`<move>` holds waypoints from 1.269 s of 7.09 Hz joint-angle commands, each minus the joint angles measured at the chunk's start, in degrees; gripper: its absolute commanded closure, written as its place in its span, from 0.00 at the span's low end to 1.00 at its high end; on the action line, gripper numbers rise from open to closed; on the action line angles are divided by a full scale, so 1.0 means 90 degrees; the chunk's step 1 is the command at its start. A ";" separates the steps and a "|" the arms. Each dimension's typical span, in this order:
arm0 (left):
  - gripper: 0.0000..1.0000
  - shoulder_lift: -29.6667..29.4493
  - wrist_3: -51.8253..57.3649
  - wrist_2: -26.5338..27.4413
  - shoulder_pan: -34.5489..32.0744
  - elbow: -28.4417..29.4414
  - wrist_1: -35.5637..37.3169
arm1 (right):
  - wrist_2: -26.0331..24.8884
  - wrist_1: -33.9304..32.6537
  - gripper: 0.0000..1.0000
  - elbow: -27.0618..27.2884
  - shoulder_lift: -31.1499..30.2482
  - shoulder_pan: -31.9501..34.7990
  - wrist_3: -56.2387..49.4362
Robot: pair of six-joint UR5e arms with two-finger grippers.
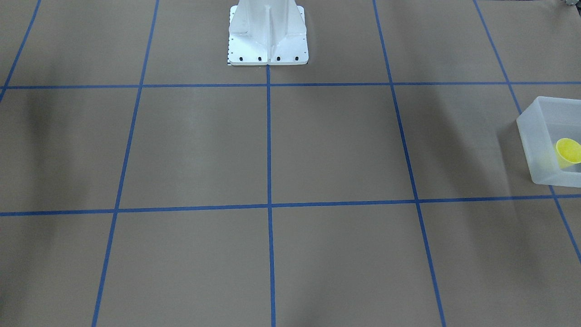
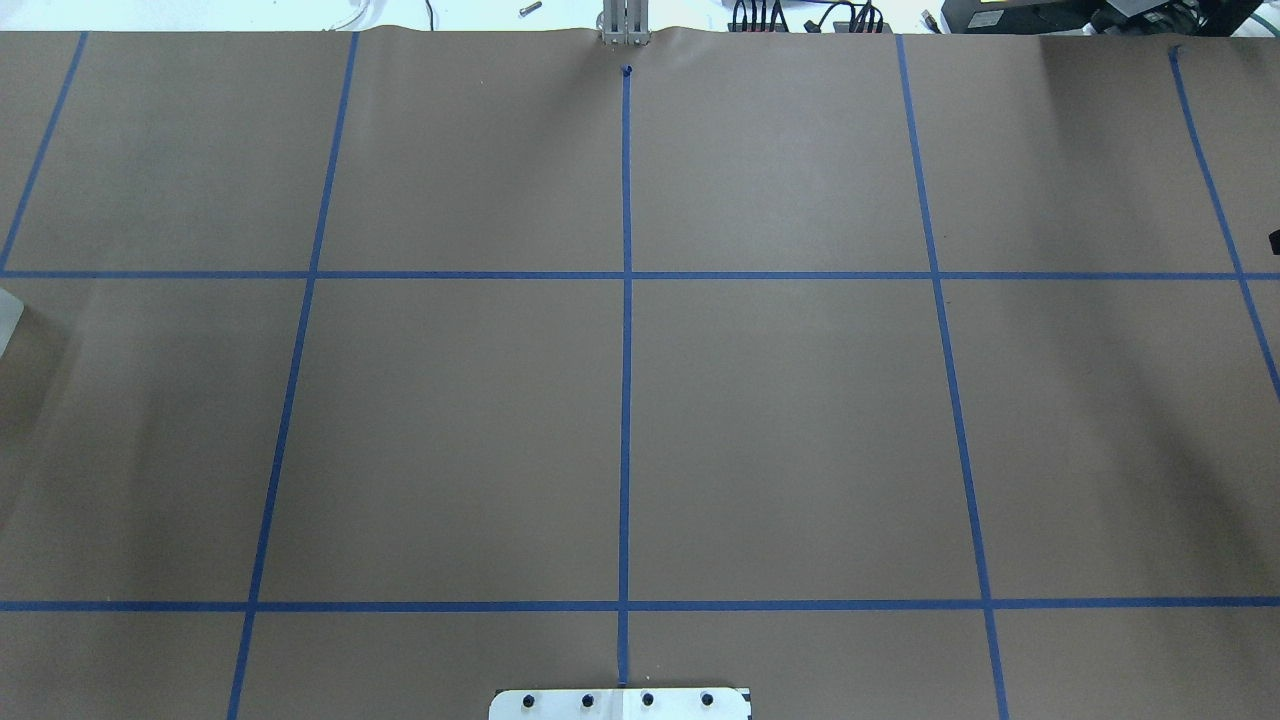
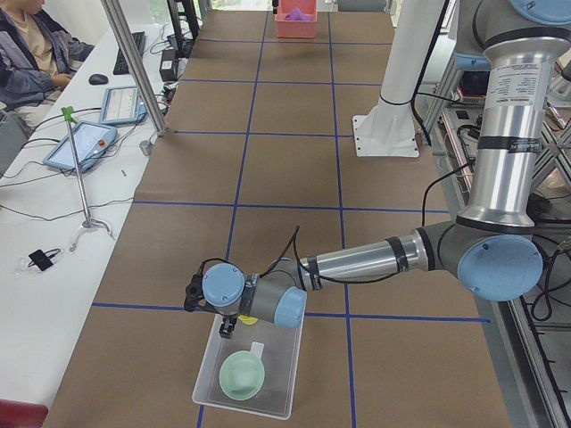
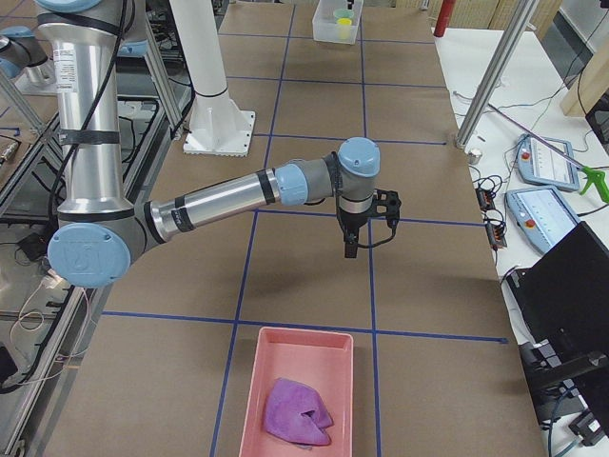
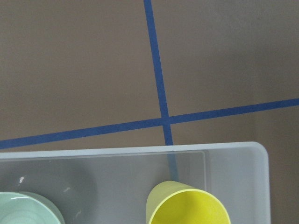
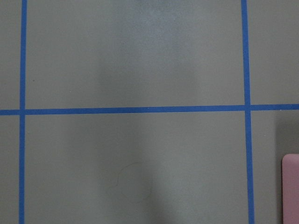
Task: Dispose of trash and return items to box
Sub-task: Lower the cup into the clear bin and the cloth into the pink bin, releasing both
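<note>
The translucent box (image 3: 284, 357) stands near the table's end on my left. The mint-green bowl (image 3: 243, 375) sits in it, and the yellow cup (image 3: 249, 318) lies in it, partly hidden under my left wrist. Both also show in the left wrist view, the cup (image 5: 188, 205) and the bowl (image 5: 23, 208), and the cup shows in the front view (image 1: 568, 151). My left gripper (image 3: 226, 329) hangs over the box's far end; I cannot tell whether it is open or shut. My right gripper (image 4: 348, 249) hangs above bare table with nothing seen in it; I cannot tell its state either.
A pink bin (image 4: 249, 400) holding crumpled purple trash (image 4: 298, 412) stands near the table's end on my right; its corner shows in the right wrist view (image 6: 291, 186). The white pedestal (image 1: 268, 36) stands at mid-table. Operators' desks with tablets (image 3: 80, 143) line the far side.
</note>
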 commanded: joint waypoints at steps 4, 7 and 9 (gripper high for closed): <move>0.02 0.0291 -0.2215 0.0691 0.1190 -0.3537 0.2041 | 0.0024 0.0067 0.00 0.0633 -0.0206 -0.0656 0.0955; 0.02 0.0711 -0.1535 0.0663 0.1152 -0.3450 0.1630 | -0.0035 -0.0001 0.00 -0.0009 -0.0462 0.0162 -0.1316; 0.02 0.0868 -0.1140 0.0652 0.1055 -0.3313 0.1659 | -0.0006 0.0028 0.00 -0.0031 -0.0608 0.0281 -0.1370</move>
